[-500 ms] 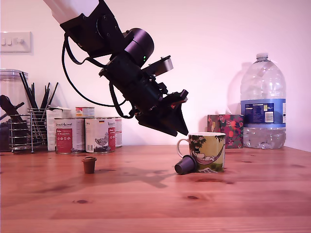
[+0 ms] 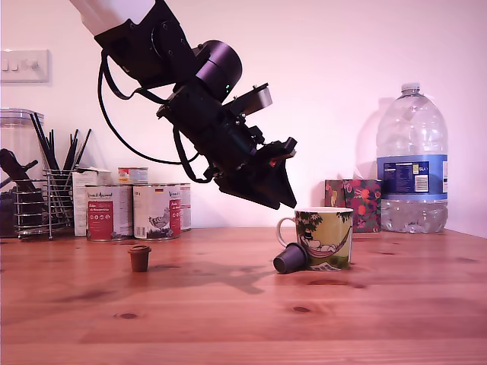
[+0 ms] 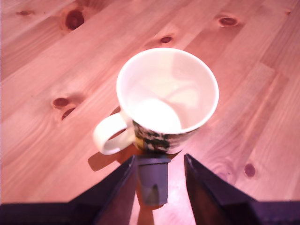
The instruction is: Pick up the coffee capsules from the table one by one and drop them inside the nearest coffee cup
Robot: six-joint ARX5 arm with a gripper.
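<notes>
Fingers of the hand point(image 3: 160, 180) stand spread apart, with nothing pinched between them, hovering above the wooden desk point(image 2: 380, 319) and tilted down toward the coffee cup point(image 2: 323, 237). A dark capsule point(image 2: 290, 258) lies on its side on the desk, touching the cup's base beside the handle; in the wrist view it shows between the fingertips but below them. A brown capsule point(image 2: 139, 258) stands well apart, toward the exterior view's left. The cup's inside looks white and bare.

Dark capsule point(image 2: 290, 258) leans against the cup point(image 2: 326, 237); table point(image 2: 228, 319) around them bare
</notes>
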